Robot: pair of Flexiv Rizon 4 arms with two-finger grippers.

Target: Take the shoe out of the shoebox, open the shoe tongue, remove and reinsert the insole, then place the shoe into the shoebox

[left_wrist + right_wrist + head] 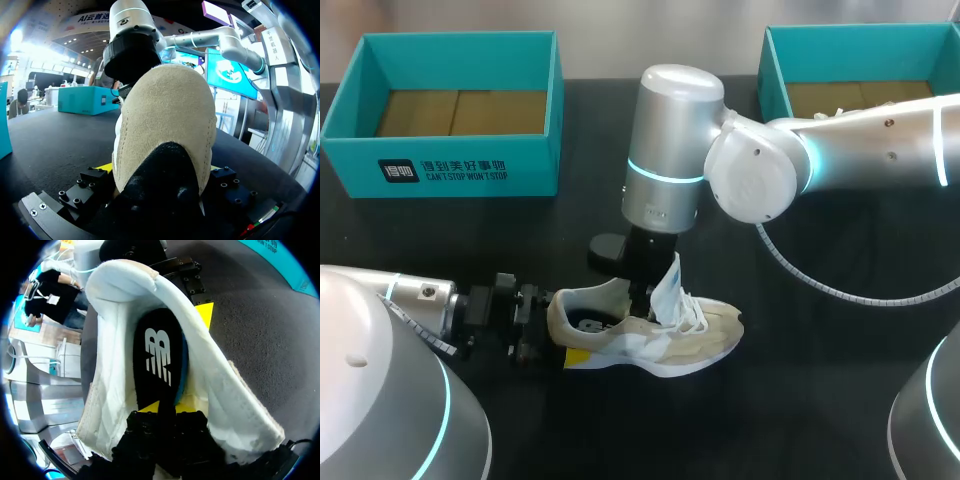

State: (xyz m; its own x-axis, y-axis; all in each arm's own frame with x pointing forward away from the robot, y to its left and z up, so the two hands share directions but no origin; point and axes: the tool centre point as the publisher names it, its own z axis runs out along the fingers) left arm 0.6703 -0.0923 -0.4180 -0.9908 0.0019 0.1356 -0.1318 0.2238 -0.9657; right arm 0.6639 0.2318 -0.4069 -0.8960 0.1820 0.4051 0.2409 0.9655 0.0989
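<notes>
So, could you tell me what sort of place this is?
Probably a robot test or demo bench: a black table, two teal shoeboxes, and a shoe held by the left gripper while the right gripper grips its insole.

Shoe (650, 335) on table (820, 400); left shoebox (440, 170), right shoebox (775, 80) behind

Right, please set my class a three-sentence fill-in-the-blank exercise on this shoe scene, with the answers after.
1. The sneaker lies on the ____ table.
2. The left end effector grips the sneaker by its ____.
3. The right end effector reaches into the sneaker's opening and pinches the ____.

Missing words: black; heel; insole
</notes>
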